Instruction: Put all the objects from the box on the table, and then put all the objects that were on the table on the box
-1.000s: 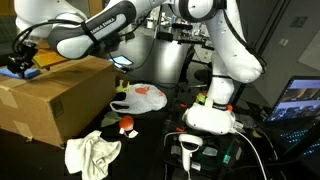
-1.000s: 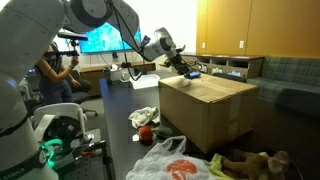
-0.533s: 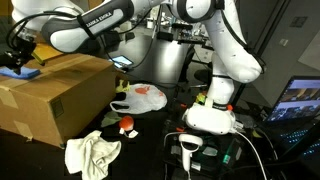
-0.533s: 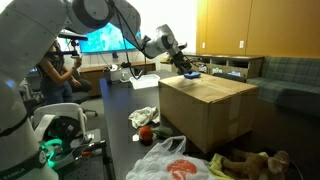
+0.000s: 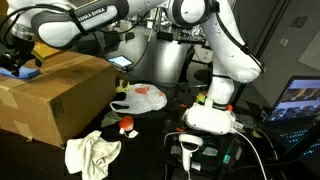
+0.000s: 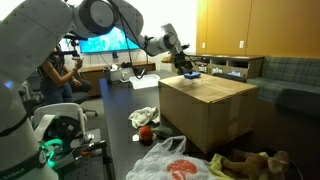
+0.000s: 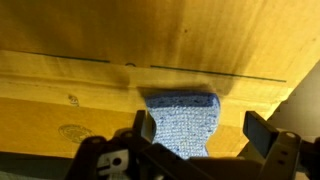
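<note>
Gripper [image 7: 200,132]: fingers spread wide, released, flanking blue cloth [image 7: 183,118] (knitted texture) lying flat on box [image 7: 90,60] top.

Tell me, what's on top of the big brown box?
A blue woven pad lies on the box, near its edge, under the open claw. What the pad covers is hidden.

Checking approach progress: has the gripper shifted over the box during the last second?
Yes. In an exterior view the gripper has drifted left, toward the left end of the box, above the blue cloth.
</note>
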`<state>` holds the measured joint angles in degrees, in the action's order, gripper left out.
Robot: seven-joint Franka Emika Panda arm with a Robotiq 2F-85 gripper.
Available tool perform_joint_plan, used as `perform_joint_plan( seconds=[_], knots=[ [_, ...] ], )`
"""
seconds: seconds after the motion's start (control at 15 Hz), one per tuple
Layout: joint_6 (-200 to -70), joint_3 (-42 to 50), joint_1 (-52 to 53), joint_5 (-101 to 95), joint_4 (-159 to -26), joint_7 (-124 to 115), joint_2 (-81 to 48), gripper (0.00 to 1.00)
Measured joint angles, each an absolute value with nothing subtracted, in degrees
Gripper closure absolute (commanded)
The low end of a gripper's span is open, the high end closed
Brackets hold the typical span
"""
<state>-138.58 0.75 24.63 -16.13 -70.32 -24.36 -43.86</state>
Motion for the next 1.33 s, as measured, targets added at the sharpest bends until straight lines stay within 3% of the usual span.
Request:
perform_joint_plan(
  seconds=[0.8,0.93,1.0,1.33],
  knots=[
    [-132.1,0.3,24.1,-14.9,-59.9,-19.8,-50.8,0.0],
    [-130.9,0.3,23.6,-14.4,-58.0,-19.3,-51.9,0.26],
    [-130.3,0.3,23.4,-14.2,-57.1,-19.0,-52.4,0.34],
    [-127.4,-0.2,22.2,-13.8,-53.3,-17.3,-54.0,0.55]
  ],
)
